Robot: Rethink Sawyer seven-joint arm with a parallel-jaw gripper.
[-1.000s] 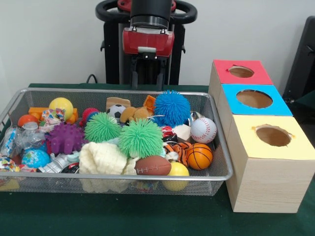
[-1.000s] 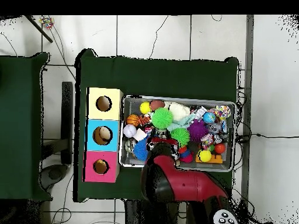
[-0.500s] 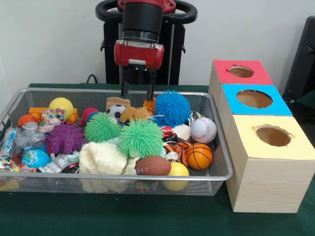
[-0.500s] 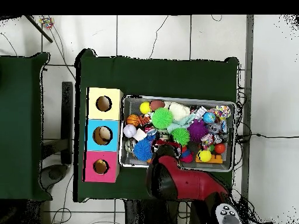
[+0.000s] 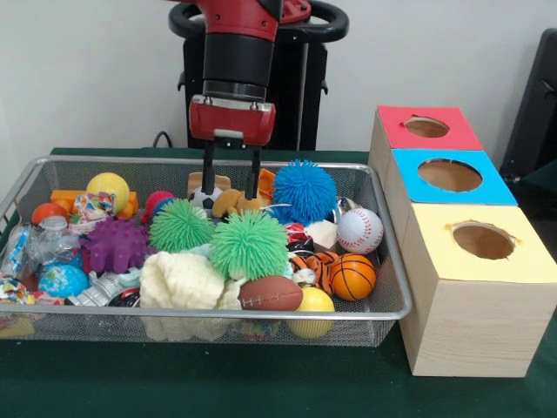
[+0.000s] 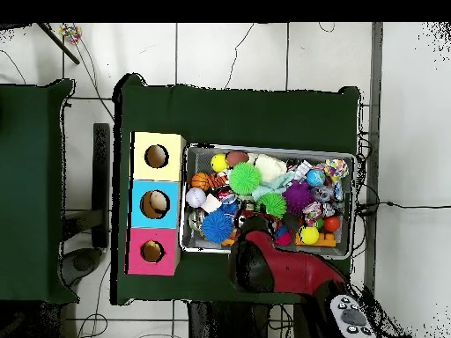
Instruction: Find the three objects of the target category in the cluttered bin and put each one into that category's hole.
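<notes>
A wire mesh bin [image 5: 387,261] holds a heap of toys. Sports balls lie among them: a baseball [image 5: 359,230], a basketball [image 5: 352,276], a brown football [image 5: 271,293] and a small soccer ball [image 5: 205,197]. Spiky balls show too: a blue one [image 5: 304,192], two green ones [image 5: 181,225] [image 5: 249,245] and a purple one [image 5: 116,245]. My gripper [image 5: 230,192] hangs open at the bin's back, its fingers either side of a tan toy [image 5: 228,204] beside the soccer ball. In the overhead view the arm [image 6: 264,264] hides the gripper.
Three boxes with round holes stand beside the bin: red [image 5: 426,127], blue [image 5: 450,175] and yellow [image 5: 483,239]. In the bin also lie yellow balls [image 5: 108,186] [image 5: 313,302], a globe ball [image 5: 63,280] and a cream cloth [image 5: 181,280]. Green cloth [image 5: 261,383] covers the table.
My gripper has come down and shifted left in the front view, from above the bin's back rim to just over the tan toy. The toys have not moved.
</notes>
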